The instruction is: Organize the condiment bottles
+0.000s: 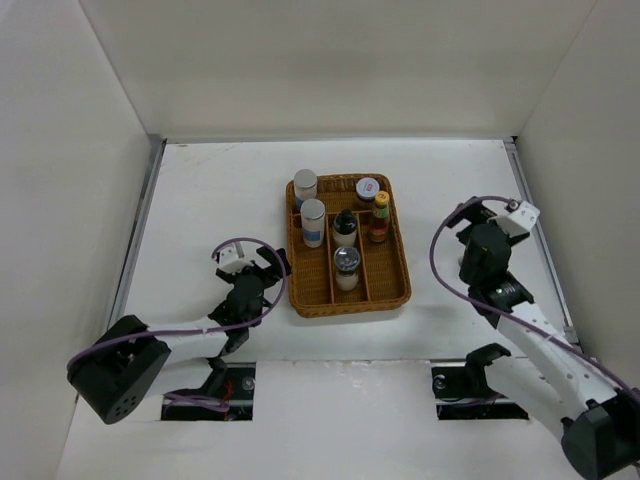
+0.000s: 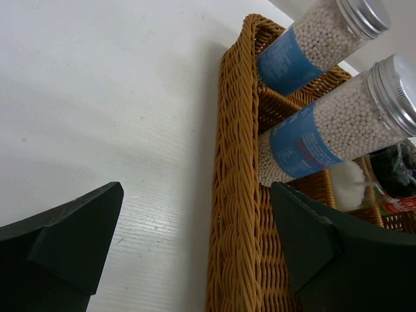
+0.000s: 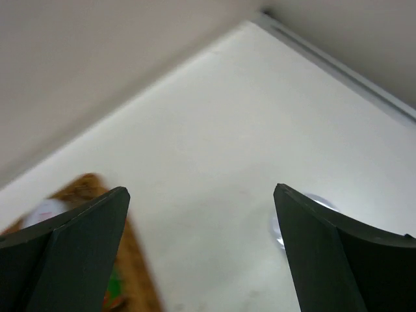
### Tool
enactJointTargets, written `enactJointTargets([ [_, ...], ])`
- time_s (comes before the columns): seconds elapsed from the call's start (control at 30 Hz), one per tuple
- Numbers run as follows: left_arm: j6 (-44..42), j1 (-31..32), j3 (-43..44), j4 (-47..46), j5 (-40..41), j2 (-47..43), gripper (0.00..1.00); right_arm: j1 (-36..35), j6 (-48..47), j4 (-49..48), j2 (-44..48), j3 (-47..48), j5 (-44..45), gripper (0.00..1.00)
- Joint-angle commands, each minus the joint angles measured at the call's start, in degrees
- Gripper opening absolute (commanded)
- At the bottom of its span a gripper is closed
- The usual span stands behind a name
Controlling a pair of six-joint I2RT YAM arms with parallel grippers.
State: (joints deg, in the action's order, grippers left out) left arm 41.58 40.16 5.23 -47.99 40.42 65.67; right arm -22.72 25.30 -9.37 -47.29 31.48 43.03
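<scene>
Evidently six condiment bottles [image 1: 313, 222] stand upright inside the wicker tray [image 1: 350, 308], between its dividers. The left tool [image 2: 195, 195] is spread and empty across the tray's left wall. The right tool [image 3: 201, 192] gapes empty above the surface [image 1: 200, 200], well right of the tray.

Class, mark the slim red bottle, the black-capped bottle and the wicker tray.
slim red bottle [image 1: 380, 224]: top external view, on its red body.
black-capped bottle [image 1: 345, 216]: top external view, on its cap.
wicker tray [image 1: 350, 307]: top external view, on its near rim.
</scene>
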Motion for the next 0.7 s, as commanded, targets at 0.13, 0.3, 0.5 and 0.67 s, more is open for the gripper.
enactJointTargets([
  [0.13,0.8,1.6,0.8,-3.3,0.4,-1.9,1.0,10.8,6.8,14.8,-7.9,0.1,5.1,1.0],
  [0.3,0.9,2.2,0.7,-3.0,0.4,-2.8,1.0,12.7,5.9,13.0,-16.3,2.2,0.5,1.0],
  [0.5,0.9,2.1,0.7,-3.3,0.5,-2.5,1.0,15.3,6.5,8.2,-20.6,1.0,-5.2,1.0],
  [0.67,0.9,2.1,1.4,-3.3,0.1,-0.2,1.0,15.4,5.5,3.9,-23.9,1.9,-5.6,0.81],
])
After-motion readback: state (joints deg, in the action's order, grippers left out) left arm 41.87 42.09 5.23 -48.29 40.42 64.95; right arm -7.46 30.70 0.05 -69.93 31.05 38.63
